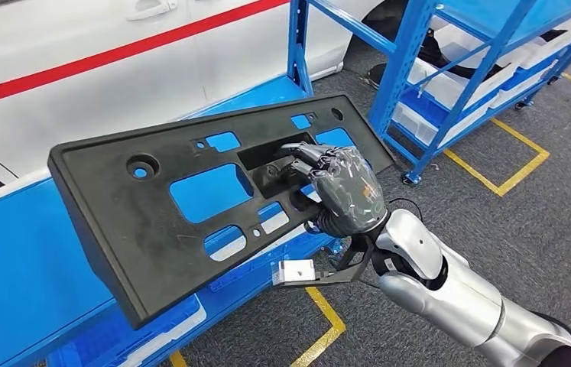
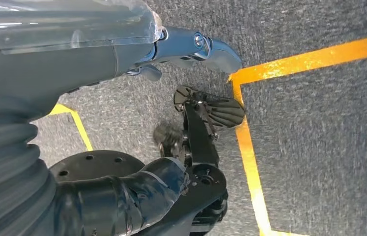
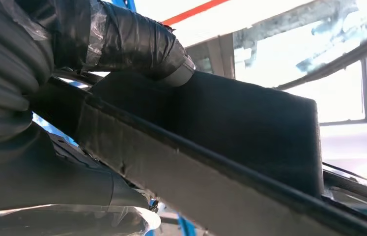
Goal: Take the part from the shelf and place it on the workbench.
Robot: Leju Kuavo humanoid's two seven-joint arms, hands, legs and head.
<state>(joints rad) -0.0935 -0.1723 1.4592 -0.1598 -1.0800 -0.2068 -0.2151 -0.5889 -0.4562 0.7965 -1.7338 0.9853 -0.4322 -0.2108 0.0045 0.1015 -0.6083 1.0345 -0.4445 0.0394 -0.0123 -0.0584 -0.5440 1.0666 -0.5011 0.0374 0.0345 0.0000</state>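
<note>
In your head view, the right hand [image 1: 341, 187] grips the black part [image 1: 190, 206] at its central slot, fingers hooked inside; the part tilts over the blue workbench [image 1: 14, 275], with the shelf [image 1: 450, 84] at two o'clock. Your left wrist view shows the left hand [image 2: 122, 49] over grey carpet [image 2: 319, 147], holding nothing you can see; its fingers are spread open. In your right wrist view, the thumb [image 3: 137, 44] presses on the part's edge.

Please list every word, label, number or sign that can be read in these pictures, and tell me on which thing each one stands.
No readable text in any view.
The black plastic part held by the right hand bears no lettering.
The white car body carries a red stripe, no words.
The yellow floor lines are markings, not text.
</note>
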